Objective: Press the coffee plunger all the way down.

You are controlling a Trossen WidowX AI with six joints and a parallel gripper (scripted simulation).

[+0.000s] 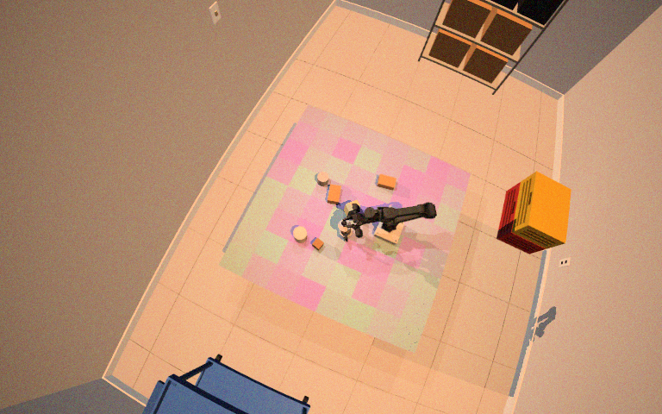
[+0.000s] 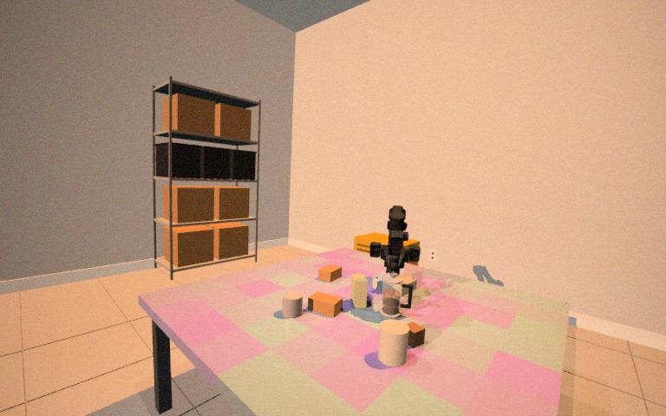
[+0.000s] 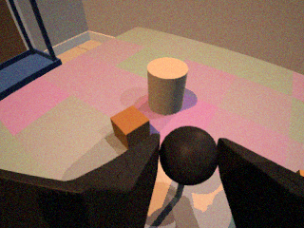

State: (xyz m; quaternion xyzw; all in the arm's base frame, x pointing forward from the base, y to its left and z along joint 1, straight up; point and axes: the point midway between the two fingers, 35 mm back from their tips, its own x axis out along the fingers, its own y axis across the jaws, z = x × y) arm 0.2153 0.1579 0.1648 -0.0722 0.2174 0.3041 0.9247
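The coffee press (image 2: 391,302) (image 1: 344,232) stands upright on the patterned table, a clear glass with dark contents in its lower part and a black handle (image 2: 408,297) on its right in the exterior view. My gripper (image 3: 188,143) (image 2: 393,271) is over the press, pointing down. It is shut on the round black plunger knob (image 3: 189,161), with one finger against each side. In the wrist view a thin dark rod (image 3: 180,191) shows below the knob, above the pale lid. How far the filter sits down in the glass is hard to tell.
A yellowish block (image 2: 359,291) stands close beside the press. A tall pale cylinder (image 2: 393,343) (image 3: 167,90) (image 1: 299,234) and a small orange cube (image 3: 130,124) (image 1: 317,243) stand in front of it. Orange blocks (image 2: 326,303) (image 1: 386,181) and a shorter cylinder (image 2: 291,305) are farther off.
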